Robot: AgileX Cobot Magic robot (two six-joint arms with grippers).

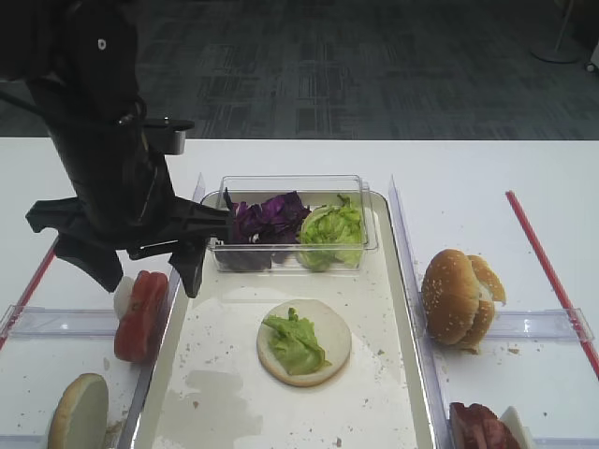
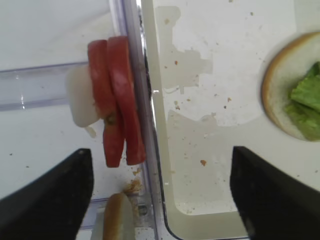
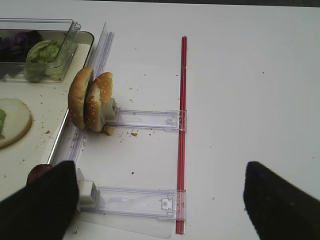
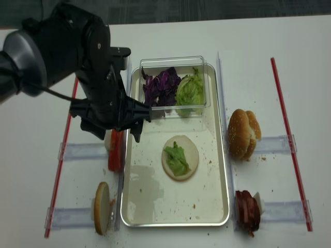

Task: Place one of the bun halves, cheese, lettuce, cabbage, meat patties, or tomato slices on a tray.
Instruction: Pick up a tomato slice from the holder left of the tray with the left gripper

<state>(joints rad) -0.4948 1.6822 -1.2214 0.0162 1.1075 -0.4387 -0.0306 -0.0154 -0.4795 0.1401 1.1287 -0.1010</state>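
1. Red tomato slices [image 2: 117,100], two, stood on edge just outside the tray's [image 1: 393,374] left rim.
2. One bun half [image 1: 304,341] with lettuce [image 1: 295,341] lay on the tray.
3. Left gripper [image 2: 160,195] hovered wide open, empty, over the slices.
4. Only the right wrist view showed the right gripper [image 3: 160,200], spread and empty.

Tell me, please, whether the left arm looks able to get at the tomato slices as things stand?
Probably yes: the left gripper hangs open right above the tomato slices, which stand upright beside the tray rim, nothing between.

Red tomato slices [image 2: 116,100] upright on edge just left of cream tray [image 1: 374,365], separated from its rim by a clear plastic rail
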